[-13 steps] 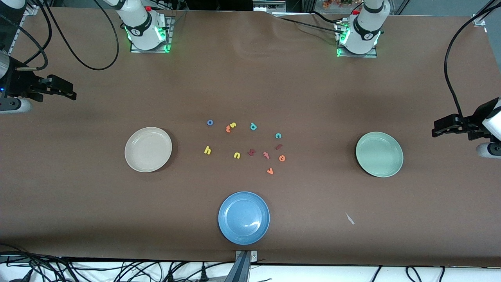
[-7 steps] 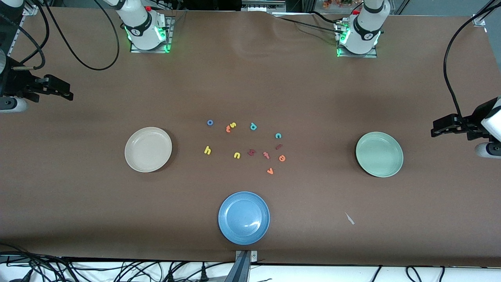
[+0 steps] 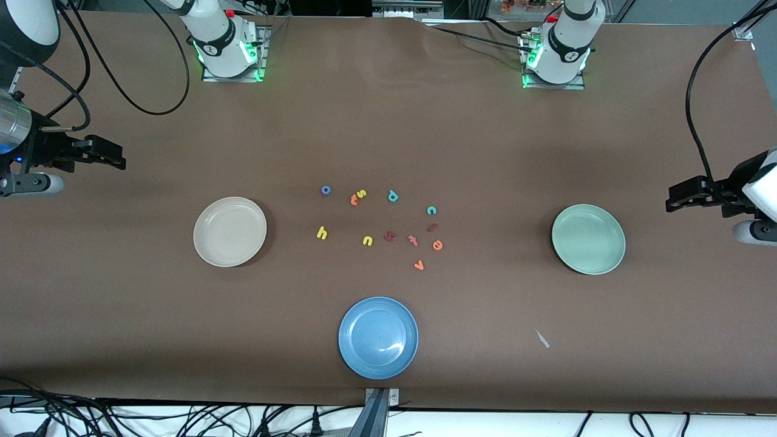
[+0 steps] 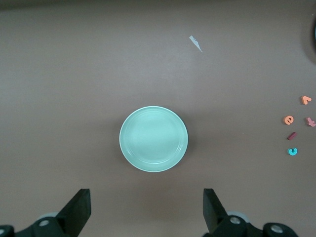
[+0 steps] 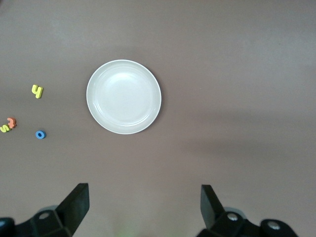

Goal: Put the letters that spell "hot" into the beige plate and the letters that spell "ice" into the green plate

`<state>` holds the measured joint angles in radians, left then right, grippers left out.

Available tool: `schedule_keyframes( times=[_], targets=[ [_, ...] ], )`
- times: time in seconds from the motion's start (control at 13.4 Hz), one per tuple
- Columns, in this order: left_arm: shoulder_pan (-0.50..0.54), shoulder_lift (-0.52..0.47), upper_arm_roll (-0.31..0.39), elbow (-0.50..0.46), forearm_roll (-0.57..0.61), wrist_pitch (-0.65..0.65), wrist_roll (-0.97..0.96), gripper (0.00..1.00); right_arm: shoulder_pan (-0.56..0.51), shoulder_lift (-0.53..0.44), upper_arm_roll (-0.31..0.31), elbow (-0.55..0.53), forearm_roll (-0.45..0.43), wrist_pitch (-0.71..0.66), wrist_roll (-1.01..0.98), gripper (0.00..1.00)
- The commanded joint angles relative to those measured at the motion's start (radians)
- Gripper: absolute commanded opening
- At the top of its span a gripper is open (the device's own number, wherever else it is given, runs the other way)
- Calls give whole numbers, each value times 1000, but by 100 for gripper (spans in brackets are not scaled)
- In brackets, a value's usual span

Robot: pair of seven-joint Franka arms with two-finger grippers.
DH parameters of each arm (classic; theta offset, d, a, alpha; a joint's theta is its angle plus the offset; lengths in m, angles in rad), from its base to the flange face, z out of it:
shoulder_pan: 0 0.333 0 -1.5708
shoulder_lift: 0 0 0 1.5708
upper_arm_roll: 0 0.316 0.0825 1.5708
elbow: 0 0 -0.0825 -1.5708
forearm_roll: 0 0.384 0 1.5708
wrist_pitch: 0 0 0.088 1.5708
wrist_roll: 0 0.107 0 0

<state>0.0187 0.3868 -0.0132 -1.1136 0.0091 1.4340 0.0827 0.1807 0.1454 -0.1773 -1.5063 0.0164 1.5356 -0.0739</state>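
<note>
Nothing sorted yet. All six wanted letters lie loose in the cluster at mid-surface, well apart from every edge.

"hot": h (image 3: pixel 322 232) at the cluster's end toward the right arm, closest of the letters to the beige plate (image 3: pixel 209 249). o (image 3: pixel 326 190) farther from the front camera than h. Orange t (image 3: pixel 354 199) touching or just beside a yellow s (image 3: pixel 362 193).

"ice": c (image 3: pixel 431 210), i (image 3: pixel 432 227) and e (image 3: pixel 437 245) in a loose line at the cluster's end toward the left arm, c farthest from the front camera, e nearest.

Beige plate empty, between cluster and the right arm's end of the surface. Green plate (image 3: pixel 567 258) empty, toward the left arm's end. Six placements left, by my reading.

Distractors mixed in: d (image 3: pixel 393 196), u (image 3: pixel 367 241), maroon letter (image 3: pixel 390 236), pale f (image 3: pixel 413 240), v (image 3: pixel 419 265). Blue plate (image 3: pixel 352 352) empty near the front edge; small pale scrap (image 3: pixel 542 338) lies toward the left arm's end from it.

Right gripper (image 3: pixel 108 156) over bare surface near its end edge, jaws released, holding nothing; its wrist view looks down on the beige plate. Left gripper (image 3: pixel 683 198) over bare surface near the other end edge, jaws released and empty, green plate below its camera.
</note>
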Motion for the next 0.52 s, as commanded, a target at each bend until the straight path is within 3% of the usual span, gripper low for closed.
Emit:
schedule_keyframes(
  times=[0.0,0.45],
  targets=[
    [4,-11,6,0,-6,-4,23,100,5,-1,7,29,-9,-9,5,100],
    [18,-8,6,-6,-11,-1,29,100,11,-7,33,81,-33,-26,-6,100]
  ],
)
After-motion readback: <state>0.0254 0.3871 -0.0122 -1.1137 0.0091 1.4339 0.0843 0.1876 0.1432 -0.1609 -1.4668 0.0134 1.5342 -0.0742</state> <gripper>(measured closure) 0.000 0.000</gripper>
